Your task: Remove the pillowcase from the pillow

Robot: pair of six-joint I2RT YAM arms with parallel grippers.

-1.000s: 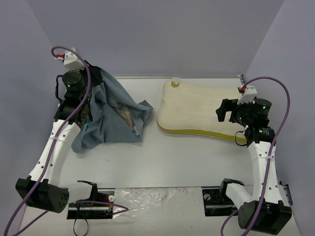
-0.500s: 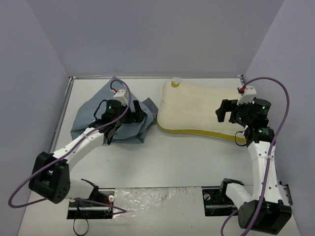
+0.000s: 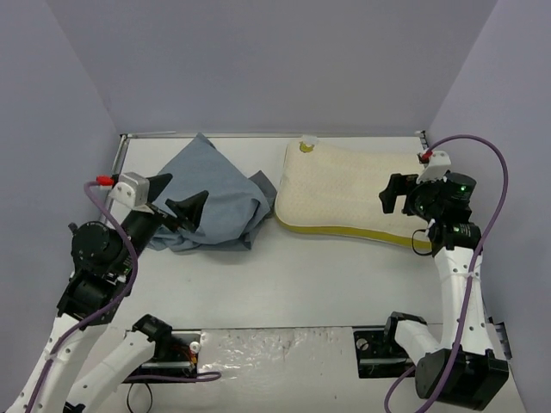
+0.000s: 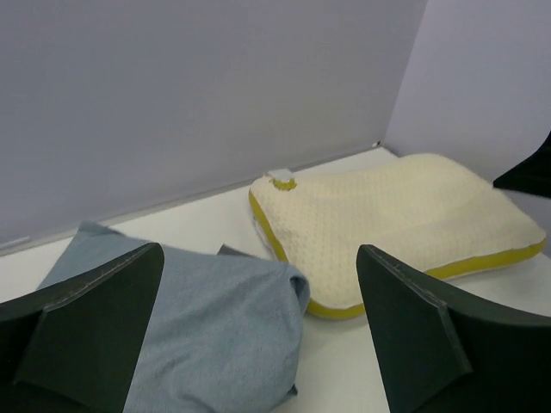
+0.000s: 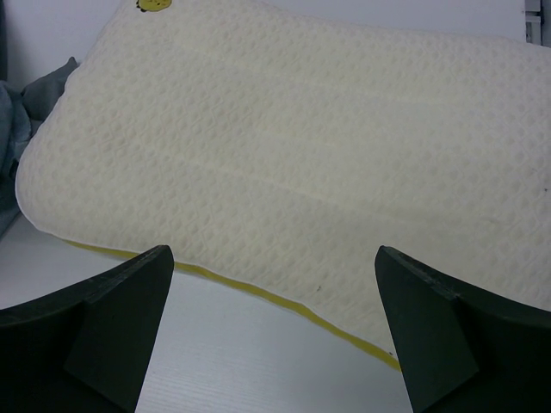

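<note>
The pillowcase (image 3: 215,205) lies crumpled in a blue-grey heap at the back left of the table, its right edge touching the pillow. The bare cream pillow (image 3: 349,191) with its yellow band lies flat at the back right. My left gripper (image 3: 182,194) hovers open at the heap's near left edge, holding nothing. The left wrist view looks over the pillowcase (image 4: 198,327) toward the pillow (image 4: 387,219), with the left gripper (image 4: 258,254) wide apart. My right gripper (image 3: 389,194) stands open over the pillow's right part. In the right wrist view the right gripper (image 5: 274,251) frames the pillow (image 5: 301,146) edge, empty.
Purple walls close in the table on the left, back and right, with a metal rail (image 3: 258,135) along the back edge. The arm bases and a shiny strip (image 3: 267,348) sit at the near edge. White tabletop (image 3: 293,275) shows between the arms.
My left gripper opened and let go of the pillowcase, which dropped from raised into a flat heap. The left arm then pulled back toward the near left. The right arm stayed still.
</note>
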